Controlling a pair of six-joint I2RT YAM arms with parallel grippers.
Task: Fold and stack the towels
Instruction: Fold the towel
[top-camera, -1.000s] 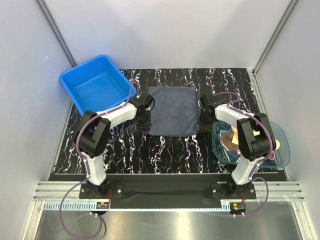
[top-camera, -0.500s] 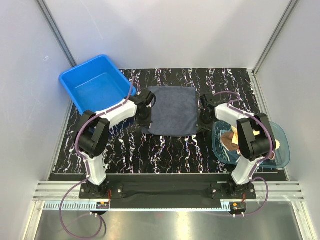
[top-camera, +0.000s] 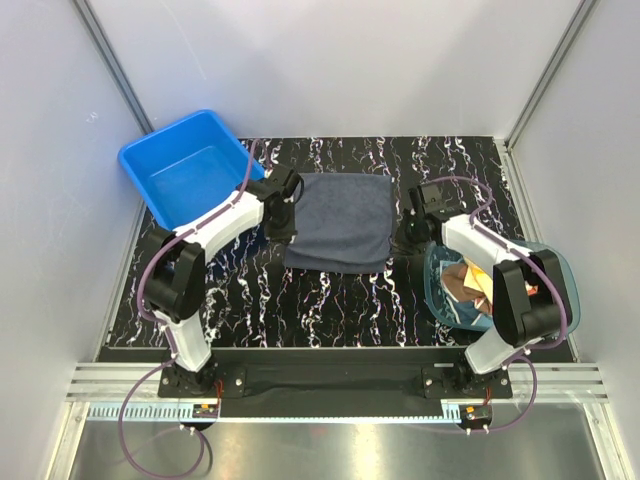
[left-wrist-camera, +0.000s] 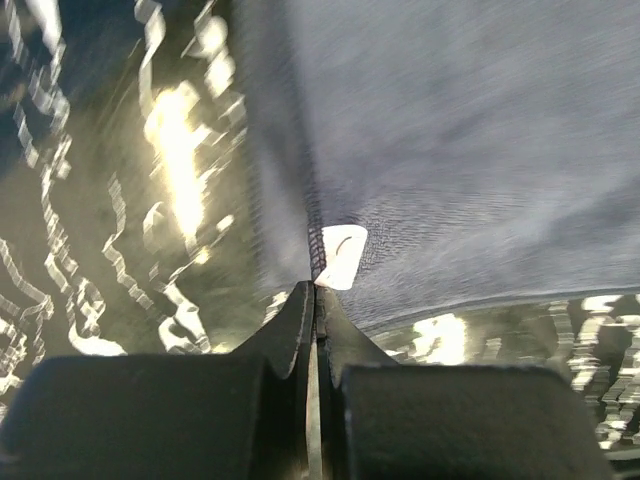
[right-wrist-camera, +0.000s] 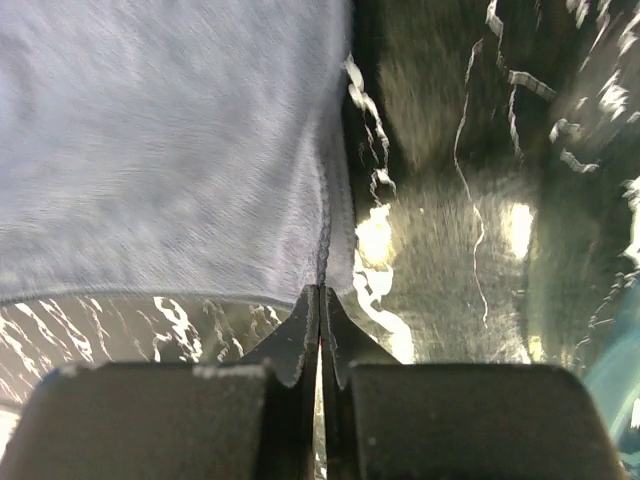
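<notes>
The step in hand looks like the straightening of the dark navy-grey towel (top-camera: 338, 220), which lies spread on the black marbled table (top-camera: 330, 310) in the middle of the top view, between the two arms. The left hand (top-camera: 287, 232) sits at the towel's lower-left corner and the right hand (top-camera: 408, 238) at its lower-right corner. In the left wrist view the fingers (left-wrist-camera: 295, 320) are pressed together on the hem just beside a small white tag (left-wrist-camera: 340, 257). In the right wrist view the fingers (right-wrist-camera: 300, 330) are likewise pinched together on the cloth's corner edge. Both views show the fabric rising away from the table near the grip, so the lower edge seems lifted rather than flat. The next move probably calls for both hands to draw this edge slightly toward the bottom of the frame and lay it back down, keeping the corners level so the towel stays spread. Other towels, one brown (top-camera: 462, 280), wait in the translucent teal bowl (top-camera: 568, 285) at lower right. The blue plastic tub (top-camera: 190, 175) stands at upper left, with no towel showing in it.
</notes>
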